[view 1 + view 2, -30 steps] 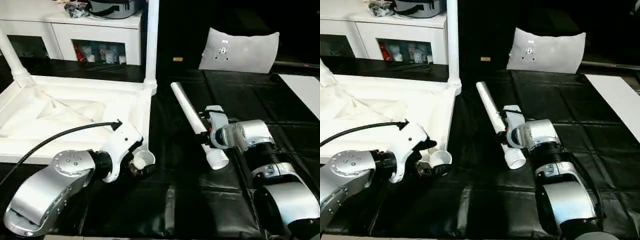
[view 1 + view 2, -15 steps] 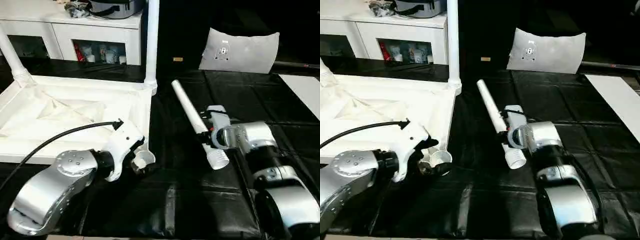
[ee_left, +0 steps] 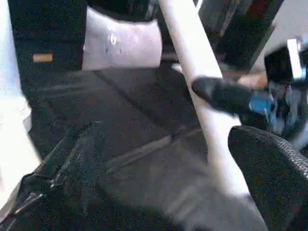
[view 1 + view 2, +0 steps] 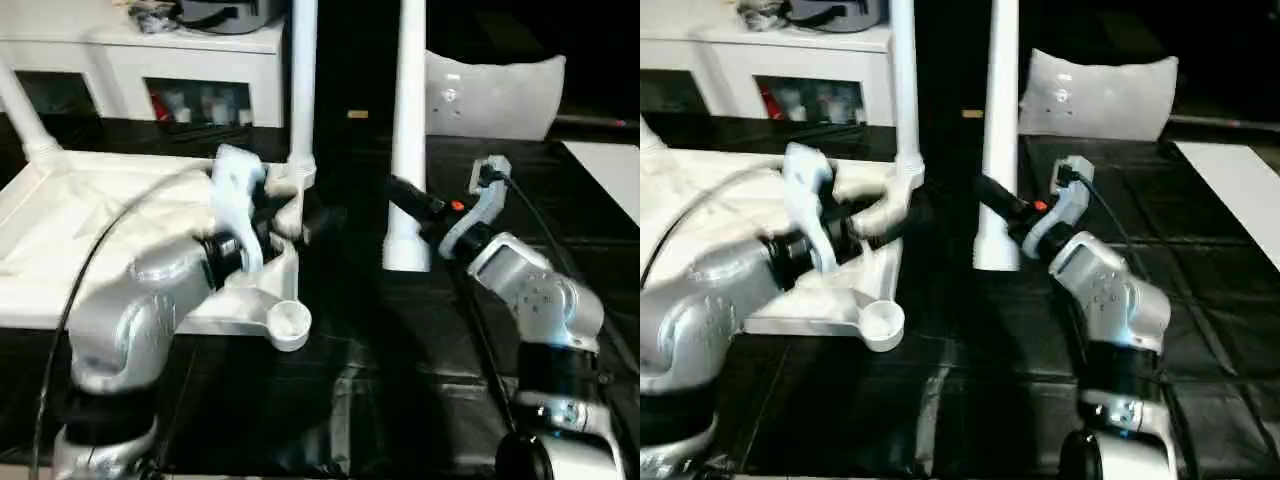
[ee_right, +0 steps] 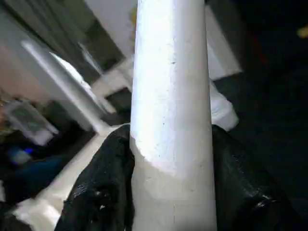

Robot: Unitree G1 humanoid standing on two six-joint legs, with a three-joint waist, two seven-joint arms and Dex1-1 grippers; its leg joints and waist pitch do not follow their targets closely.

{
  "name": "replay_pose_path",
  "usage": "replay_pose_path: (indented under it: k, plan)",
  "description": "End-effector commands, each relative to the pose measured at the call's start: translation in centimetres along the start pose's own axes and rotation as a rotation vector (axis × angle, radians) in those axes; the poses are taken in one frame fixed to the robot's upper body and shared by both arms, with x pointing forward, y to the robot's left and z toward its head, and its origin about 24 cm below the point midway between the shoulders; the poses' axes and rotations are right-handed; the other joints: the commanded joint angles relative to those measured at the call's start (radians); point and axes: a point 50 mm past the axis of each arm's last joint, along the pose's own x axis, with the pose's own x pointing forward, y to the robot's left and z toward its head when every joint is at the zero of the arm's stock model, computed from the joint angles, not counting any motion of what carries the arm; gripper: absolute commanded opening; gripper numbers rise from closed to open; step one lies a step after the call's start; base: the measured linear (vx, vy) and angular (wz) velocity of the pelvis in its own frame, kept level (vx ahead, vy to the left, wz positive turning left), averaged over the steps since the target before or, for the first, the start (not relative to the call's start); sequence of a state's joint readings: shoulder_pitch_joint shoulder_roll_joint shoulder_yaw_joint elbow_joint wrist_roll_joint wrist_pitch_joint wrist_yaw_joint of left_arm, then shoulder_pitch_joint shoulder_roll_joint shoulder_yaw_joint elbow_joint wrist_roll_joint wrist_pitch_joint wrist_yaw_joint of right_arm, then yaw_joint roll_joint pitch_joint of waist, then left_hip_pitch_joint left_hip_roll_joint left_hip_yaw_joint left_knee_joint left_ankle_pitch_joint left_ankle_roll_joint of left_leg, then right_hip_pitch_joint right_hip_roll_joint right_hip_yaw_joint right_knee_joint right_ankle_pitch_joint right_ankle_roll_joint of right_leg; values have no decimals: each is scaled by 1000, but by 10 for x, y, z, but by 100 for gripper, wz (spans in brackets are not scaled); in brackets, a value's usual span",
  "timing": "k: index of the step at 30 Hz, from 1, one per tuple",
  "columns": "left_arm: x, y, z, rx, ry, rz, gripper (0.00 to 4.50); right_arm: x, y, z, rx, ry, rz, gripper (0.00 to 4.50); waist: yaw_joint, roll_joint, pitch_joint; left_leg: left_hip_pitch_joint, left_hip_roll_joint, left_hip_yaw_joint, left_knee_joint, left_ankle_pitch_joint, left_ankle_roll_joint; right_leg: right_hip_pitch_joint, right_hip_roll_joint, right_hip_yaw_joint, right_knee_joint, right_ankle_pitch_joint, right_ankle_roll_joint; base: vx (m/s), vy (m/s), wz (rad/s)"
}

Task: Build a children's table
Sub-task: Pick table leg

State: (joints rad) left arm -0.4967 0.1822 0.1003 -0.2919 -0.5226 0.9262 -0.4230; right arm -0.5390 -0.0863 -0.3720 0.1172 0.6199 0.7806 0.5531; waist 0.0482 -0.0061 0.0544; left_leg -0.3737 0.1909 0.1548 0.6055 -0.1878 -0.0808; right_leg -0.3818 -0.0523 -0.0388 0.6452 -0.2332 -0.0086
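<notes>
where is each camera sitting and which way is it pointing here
Left eye view: on the head, facing forward and down at the upturned table top; both silver forearms show.
Right eye view: same head, slightly to the side; shares that scene, including the right gripper holding a leg upright.
Left wrist view: along the open left gripper, facing the mat and that leg.
Right wrist view: along black fingers clamped either side of the leg; shared with the left wrist view.
</notes>
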Motion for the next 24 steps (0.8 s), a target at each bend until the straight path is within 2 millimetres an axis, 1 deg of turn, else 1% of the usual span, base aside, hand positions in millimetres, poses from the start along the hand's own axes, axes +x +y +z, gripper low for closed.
replay_pose_path:
  k: [1,2,3,4,5,6,7,8,10,13,15,16,17,21,24]
  plan:
    - [10,-1,23,-93,-127,-26,450,-6,22,9,26,-62,183,185,7,8,-64,9,17,5,-63,-112,6,55,-59,42,-85,1,-221,0,0,0]
    - [13,-3,29,-126,-158,-49,450,-7,25,9,25,-57,208,185,16,7,-66,13,22,3,-63,-111,10,54,-63,42,-84,2,-222,0,0,0]
    - [15,-5,32,-148,-179,-67,450,-8,27,8,25,-54,226,185,18,4,-66,10,22,1,-65,-105,11,56,-65,40,-84,-2,-224,0,0,0]
    - [19,-10,40,-194,-215,-113,450,-10,31,7,29,-47,260,185,20,3,-63,8,20,2,-65,-99,10,56,-65,41,-85,-19,-220,0,0,0]
    - [20,-11,41,-205,-222,-125,450,-10,32,7,29,-45,268,185,22,4,-64,9,21,1,-64,-95,10,55,-66,40,-84,-20,-220,0,0,0]
    - [22,-15,45,-229,-240,-152,450,-11,35,6,30,-39,289,185,22,7,-63,6,21,1,-64,-86,11,55,-65,40,-84,-16,-218,0,0,0]
    - [23,-17,46,-240,-249,-165,450,-12,37,6,30,-38,300,185,22,7,-63,8,21,1,-64,-86,12,54,-65,40,-86,-15,-218,0,0,0]
    - [24,-17,47,-243,-251,-167,450,-12,37,5,30,-37,302,185,20,4,-63,4,20,0,-65,-86,12,56,-65,39,-87,-24,-212,0,0,0]
    - [25,-19,48,-247,-251,-177,450,-13,39,5,28,-40,314,185,21,4,-62,7,20,1,-66,-94,9,53,-65,40,-91,-54,-199,0,0,0]
    - [31,-22,48,-264,-242,-192,450,-14,46,4,29,-38,354,185,20,5,-61,7,21,0,-68,-99,4,53,-65,40,-95,-83,-181,0,0,0]
    - [33,-24,48,-281,-239,-204,450,-16,49,3,27,-26,370,185,20,4,-62,7,22,-1,-69,-91,3,53,-65,39,-93,-72,-179,0,0,0]
    - [33,-25,48,-282,-237,-205,450,-16,50,3,27,-24,371,185,20,2,-62,6,22,-1,-69,-85,5,54,-66,39,-92,-59,-180,0,0,0]
    - [35,-26,47,-289,-230,-211,450,-16,51,1,25,-8,377,185,20,3,-63,6,22,-1,-68,-76,6,54,-65,39,-91,-44,-183,0,0,0]
    - [40,-29,44,-305,-215,-224,450,-17,55,-3,21,24,390,185,20,2,-64,4,20,0,-67,-57,12,56,-65,39,-90,-11,-186,0,0,0]
    - [45,-32,37,-329,-187,-252,450,-14,62,-13,-50,86,382,185,22,2,-65,3,23,-2,-68,-42,10,58,-67,38,-88,15,-180,0,0,0]
